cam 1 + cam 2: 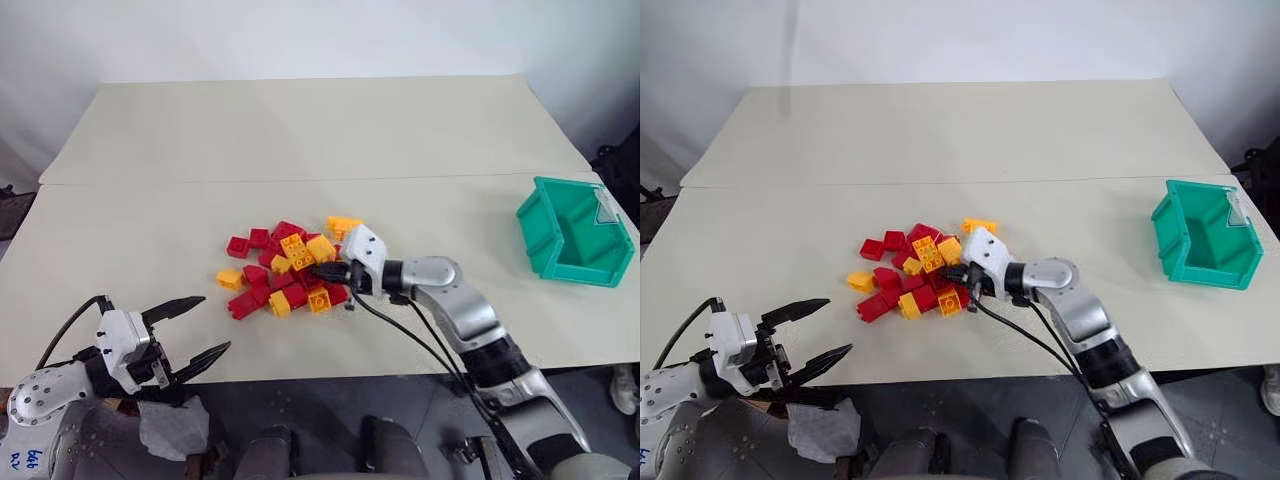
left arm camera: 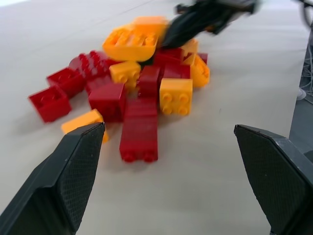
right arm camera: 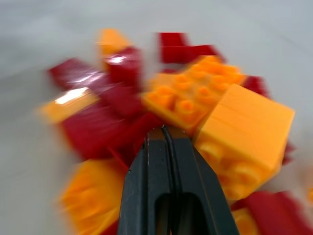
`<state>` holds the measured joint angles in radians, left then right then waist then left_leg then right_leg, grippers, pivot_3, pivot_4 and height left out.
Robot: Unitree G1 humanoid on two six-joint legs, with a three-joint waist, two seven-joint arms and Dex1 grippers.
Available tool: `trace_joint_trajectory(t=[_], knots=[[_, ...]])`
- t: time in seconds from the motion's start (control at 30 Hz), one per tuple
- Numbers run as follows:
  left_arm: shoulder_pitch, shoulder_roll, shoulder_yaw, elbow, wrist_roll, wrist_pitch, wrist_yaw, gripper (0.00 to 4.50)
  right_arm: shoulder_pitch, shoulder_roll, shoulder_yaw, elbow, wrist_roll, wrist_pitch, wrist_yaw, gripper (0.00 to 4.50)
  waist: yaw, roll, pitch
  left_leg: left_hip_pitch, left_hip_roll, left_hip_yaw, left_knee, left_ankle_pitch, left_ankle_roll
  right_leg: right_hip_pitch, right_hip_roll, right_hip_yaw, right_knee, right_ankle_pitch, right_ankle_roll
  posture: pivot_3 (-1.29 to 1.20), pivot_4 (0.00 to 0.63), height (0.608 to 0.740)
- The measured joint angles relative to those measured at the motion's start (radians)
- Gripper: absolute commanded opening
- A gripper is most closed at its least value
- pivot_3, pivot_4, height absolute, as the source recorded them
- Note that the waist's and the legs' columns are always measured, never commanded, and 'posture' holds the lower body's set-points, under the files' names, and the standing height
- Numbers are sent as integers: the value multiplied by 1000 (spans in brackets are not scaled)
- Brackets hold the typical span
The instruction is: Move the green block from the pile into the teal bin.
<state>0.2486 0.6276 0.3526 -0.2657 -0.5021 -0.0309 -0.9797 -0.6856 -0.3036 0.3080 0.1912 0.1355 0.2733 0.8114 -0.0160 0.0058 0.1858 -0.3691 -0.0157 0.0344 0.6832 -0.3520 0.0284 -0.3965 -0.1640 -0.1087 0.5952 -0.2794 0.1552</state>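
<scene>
We see our right pincer (image 1: 322, 272) with its two black fingers pressed together, its tips pushed into the loose pile of red and yellow-orange studded plastic bricks (image 1: 285, 265) mid-tabletop (image 1: 300, 140); we cannot make out the green block among them. Our left pincer (image 1: 190, 330) hangs wide apart, holding nothing, at the tabletop's near edge, and the teal plastic bin with the sloped open front (image 1: 572, 232) sits well apart on the right.

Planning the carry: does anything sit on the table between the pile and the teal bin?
Nothing visible does. The table between the pile and the teal bin is bare; only the robot's own right arm lies over it.
</scene>
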Motion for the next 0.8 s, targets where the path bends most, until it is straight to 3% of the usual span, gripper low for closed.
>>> trace_joint_trajectory(t=[0.17, 0.33, 0.53, 0.8], knots=[[0, -16, 0, -1, 0, 4, 22, 4500, -99, 26, -30, 186, -58, -92, -72, 17, -12, 0, 0, 0, 0, -1, 0, 0, 0, 0, 0, -1, 1, 0, 0, 0, 150, 740], [-7, -26, -11, -2, 0, 9, 40, 4500, -108, 52, -48, 228, -53, -143, -34, 17, -17, 0, 0, 0, 1, -1, -1, 0, -1, -1, 1, -1, 1, 0, 0, 0, 150, 740], [-29, -26, -12, 0, 0, 11, 51, 4500, 26, 32, 63, 14, -44, -119, 135, 17, -13, 0, 0, 0, 1, -1, 0, -1, -1, -1, 1, -1, 1, 0, 0, 0, 150, 740], [-20, -26, -9, -2, 0, 22, 61, 4500, 67, -17, 73, -97, -34, -60, 184, 17, -12, 0, 0, 1, 1, -1, 0, -1, -1, 0, 1, -1, 1, 0, 0, 0, 150, 740]])
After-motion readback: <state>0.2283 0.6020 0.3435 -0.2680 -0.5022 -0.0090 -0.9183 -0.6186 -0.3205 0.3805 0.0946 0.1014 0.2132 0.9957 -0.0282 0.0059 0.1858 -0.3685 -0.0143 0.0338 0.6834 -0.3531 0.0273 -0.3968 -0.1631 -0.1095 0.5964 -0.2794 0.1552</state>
